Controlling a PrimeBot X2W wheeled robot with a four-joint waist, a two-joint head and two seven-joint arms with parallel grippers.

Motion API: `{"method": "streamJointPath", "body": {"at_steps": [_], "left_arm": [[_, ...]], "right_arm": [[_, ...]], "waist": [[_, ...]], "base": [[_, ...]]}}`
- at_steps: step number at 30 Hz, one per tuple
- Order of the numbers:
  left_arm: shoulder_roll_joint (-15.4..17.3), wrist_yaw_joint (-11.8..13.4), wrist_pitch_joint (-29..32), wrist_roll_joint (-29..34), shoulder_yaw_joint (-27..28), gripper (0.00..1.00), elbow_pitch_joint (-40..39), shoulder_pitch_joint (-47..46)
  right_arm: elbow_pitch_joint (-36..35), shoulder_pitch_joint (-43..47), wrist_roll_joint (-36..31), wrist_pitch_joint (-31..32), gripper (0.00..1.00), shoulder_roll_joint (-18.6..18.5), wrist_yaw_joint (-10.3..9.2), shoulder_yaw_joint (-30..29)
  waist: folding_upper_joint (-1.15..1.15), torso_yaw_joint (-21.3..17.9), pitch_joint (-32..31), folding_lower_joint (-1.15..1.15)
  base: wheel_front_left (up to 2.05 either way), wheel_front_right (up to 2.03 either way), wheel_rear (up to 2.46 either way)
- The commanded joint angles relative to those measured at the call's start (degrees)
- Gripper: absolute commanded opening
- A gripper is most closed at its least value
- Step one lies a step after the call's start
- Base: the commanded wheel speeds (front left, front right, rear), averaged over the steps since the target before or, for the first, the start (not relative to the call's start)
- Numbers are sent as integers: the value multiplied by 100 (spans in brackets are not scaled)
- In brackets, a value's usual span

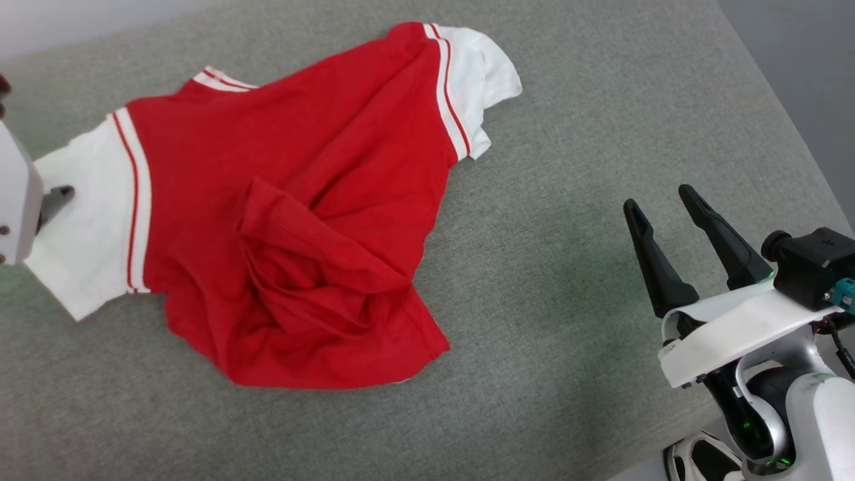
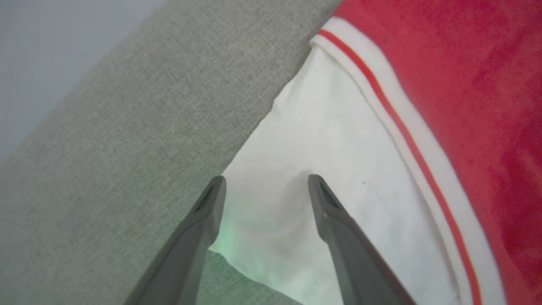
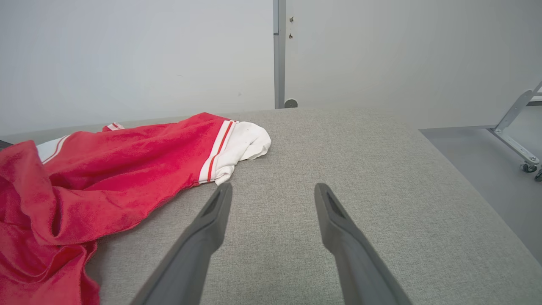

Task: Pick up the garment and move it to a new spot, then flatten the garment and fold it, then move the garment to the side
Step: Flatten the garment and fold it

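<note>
The left gripper [image 2: 264, 180] holds its dark fingers wide apart and empty over a white sleeve of the crumpled bright red thin jersey [image 1: 300, 200], at the left edge of the grey fabric-covered surface [image 1: 568, 267]. The right gripper [image 1: 658, 198], equally spread and empty, hovers near the right edge, well apart from the jersey.

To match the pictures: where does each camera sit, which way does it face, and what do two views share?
Head view: on the head, facing down at the garment on the grey cushion; open right gripper and pale left forearm show.
Left wrist view: on that wrist, facing down along the open left gripper at the white sleeve.
Right wrist view: on that wrist, facing low across the cushion toward a wall; its fingers show.
Shared: head and left wrist views show that sleeve.
</note>
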Motion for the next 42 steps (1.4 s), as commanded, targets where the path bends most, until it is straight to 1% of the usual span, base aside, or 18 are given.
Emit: {"method": "streamJointPath", "body": {"at_steps": [1, 5, 6, 7, 9, 17, 22, 23, 24, 25, 26, 27, 31, 32, 34, 36, 38, 42], "left_arm": [[62, 3, 26, 18, -140, 100, -6, -125], [96, 3, 79, -162, -458, 100, -7, -152], [102, 2, 137, -154, -567, 100, -42, -180], [164, 2, 112, 71, -737, 100, -106, -266], [227, 3, 18, -14, -884, 100, -87, -346], [176, 9, -207, -24, -1417, 100, 65, -686], [58, 8, -138, -332, -1608, 100, 150, -698], [54, 7, -110, -379, -1642, 89, 151, -707], [51, 7, -83, -410, -1671, 72, 150, -725], [53, 7, -78, -430, -1697, 44, 158, -748], [59, 8, -49, -473, -1718, 9, 148, -751], [74, 8, -18, -522, -1731, 0, 139, -762], [80, 8, -15, -588, -1762, 0, 86, -890], [70, 8, -47, -590, -1768, 0, 66, -925], [32, 8, -76, -619, -1780, 0, 44, -1009], [-37, 8, -105, -607, -1796, 0, 22, -1085], [-130, 8, -125, -609, -1803, 0, 0, -1201], [-349, 8, -245, -546, -1812, 0, -85, -1441]], "right_arm": [[25, -78, 36, -44, 100, -10, -5, 23], [67, -120, 20, -63, 100, -33, -5, 100], [78, -118, 18, -72, 100, -36, -5, 106], [89, -119, 18, -81, 100, -39, -5, 112], [113, -139, 22, -84, 100, -41, -5, 141], [151, -266, 42, -68, 100, -51, -5, 286], [175, -333, 53, -69, 100, -49, -5, 321], [178, -371, 62, -51, 100, -60, -5, 337], [177, -414, 75, -23, 100, -77, -5, 358], [181, -459, 87, -4, 100, -113, -5, 389], [189, -527, 114, 41, 100, -151, -5, 434], [194, -623, 176, 89, 100, -175, -5, 491], [265, -1035, 218, 382, 100, -426, -5, 634], [335, -1165, 368, 561, 100, -461, -5, 735], [517, -1547, 540, 1010, 100, -745, -7, 906], [746, -1960, 977, 1449, 100, -860, -6, 1065], [1016, -2443, 1170, 1858, 100, -1137, -6, 1184], [1646, -3404, 1696, 2737, 100, -1438, -6, 1422]], "waist": [[0, -100, 122, 0], [0, -96, 159, 0], [0, -84, 165, 0], [0, -75, 174, 0], [0, -64, 190, 0], [0, -64, 277, 0], [0, -42, 320, 0], [0, -35, 324, 0], [0, -27, 327, 0], [0, -17, 332, 0], [0, -11, 336, 0], [0, -5, 349, 0], [0, 42, 425, 0], [0, 59, 444, 0], [0, 115, 511, 0], [0, 193, 568, 0], [0, 296, 651, 0], [0, 537, 815, 0]], "base": [[0, 0, 0], [0, 0, 0], [0, 0, 0], [0, 0, 0], [0, 0, 0], [0, 0, 0], [0, 0, 0], [0, 0, 0], [0, 0, 0], [0, 0, 0], [0, 0, 0], [0, 0, 0], [0, 0, 0], [0, 0, 0], [0, 0, 0], [0, 0, 0], [0, 0, 0], [0, 0, 0]]}}
